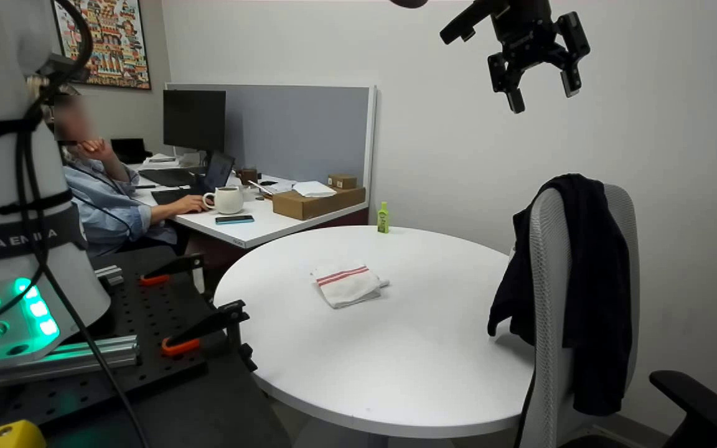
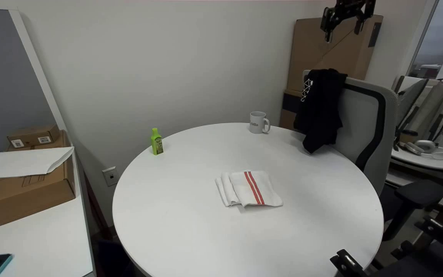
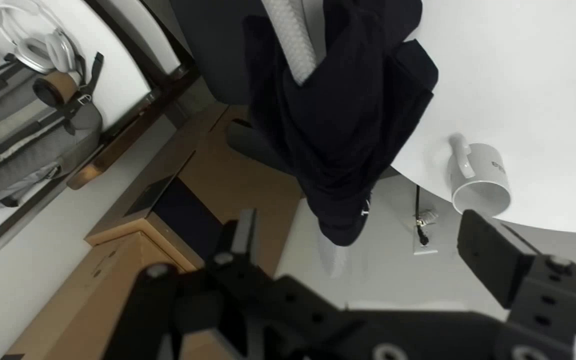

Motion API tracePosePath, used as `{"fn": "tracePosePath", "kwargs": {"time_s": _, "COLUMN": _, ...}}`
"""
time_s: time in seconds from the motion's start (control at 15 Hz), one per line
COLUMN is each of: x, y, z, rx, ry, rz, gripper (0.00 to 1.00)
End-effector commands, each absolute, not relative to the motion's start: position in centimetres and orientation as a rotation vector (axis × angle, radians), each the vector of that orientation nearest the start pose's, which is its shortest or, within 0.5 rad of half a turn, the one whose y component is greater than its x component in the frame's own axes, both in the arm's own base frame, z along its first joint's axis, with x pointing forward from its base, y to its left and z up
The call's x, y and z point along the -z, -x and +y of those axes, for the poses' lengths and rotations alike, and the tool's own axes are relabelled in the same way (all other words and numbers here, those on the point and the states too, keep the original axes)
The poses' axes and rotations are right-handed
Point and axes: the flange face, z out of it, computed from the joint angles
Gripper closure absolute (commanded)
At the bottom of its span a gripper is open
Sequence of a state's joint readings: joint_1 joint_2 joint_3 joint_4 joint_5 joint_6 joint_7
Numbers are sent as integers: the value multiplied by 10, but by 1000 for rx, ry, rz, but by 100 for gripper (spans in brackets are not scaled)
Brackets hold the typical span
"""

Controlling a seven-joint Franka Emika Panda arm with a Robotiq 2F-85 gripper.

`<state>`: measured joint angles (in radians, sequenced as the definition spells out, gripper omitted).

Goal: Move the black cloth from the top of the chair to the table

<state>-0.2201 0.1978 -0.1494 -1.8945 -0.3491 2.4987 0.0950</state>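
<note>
The black cloth (image 1: 598, 267) hangs limp over the top of the light grey chair's backrest (image 1: 548, 298), draped down both sides. In an exterior view the cloth (image 2: 321, 111) shows a white print near its edge and hangs over the rim side of the round white table (image 2: 183, 223), on the chair's (image 2: 362, 119) table-facing side. My gripper (image 1: 544, 99) is open and empty, well above the cloth and backrest; it also shows at the top of an exterior view (image 2: 343, 35). In the wrist view the cloth (image 3: 343, 115) lies ahead of the spread fingers (image 3: 360, 234), apart from them.
On the table lie a folded white towel (image 2: 254, 188) with red stripes, a white mug (image 2: 258, 122) near the cloth and a green bottle (image 2: 156, 142). Cardboard boxes (image 2: 325, 54) stand behind the chair. A person (image 1: 103, 193) sits at the desk (image 1: 259, 227). A dark armrest (image 1: 707, 404) juts out.
</note>
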Motion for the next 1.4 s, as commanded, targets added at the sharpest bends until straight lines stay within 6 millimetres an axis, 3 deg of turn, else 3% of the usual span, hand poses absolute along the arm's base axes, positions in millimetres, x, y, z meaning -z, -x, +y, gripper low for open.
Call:
{"fn": "tracePosePath", "kwargs": {"time_s": 0.0, "x": -433, "y": -600, "z": -245, "rx": 561, "ry": 3413, "rz": 466, "gripper": 0}}
{"fn": "tracePosePath", "kwargs": {"time_s": 0.73, "x": -377, "y": -610, "z": -272, "rx": 467, "ry": 3420, "rz": 529, "gripper": 0}}
{"fn": "tracePosePath", "kwargs": {"time_s": 0.93, "x": -362, "y": -618, "z": -273, "rx": 472, "ry": 3407, "rz": 552, "gripper": 0}}
{"fn": "tracePosePath", "kwargs": {"time_s": 1.33, "x": -352, "y": -643, "z": -265, "rx": 579, "ry": 3366, "rz": 599, "gripper": 0}}
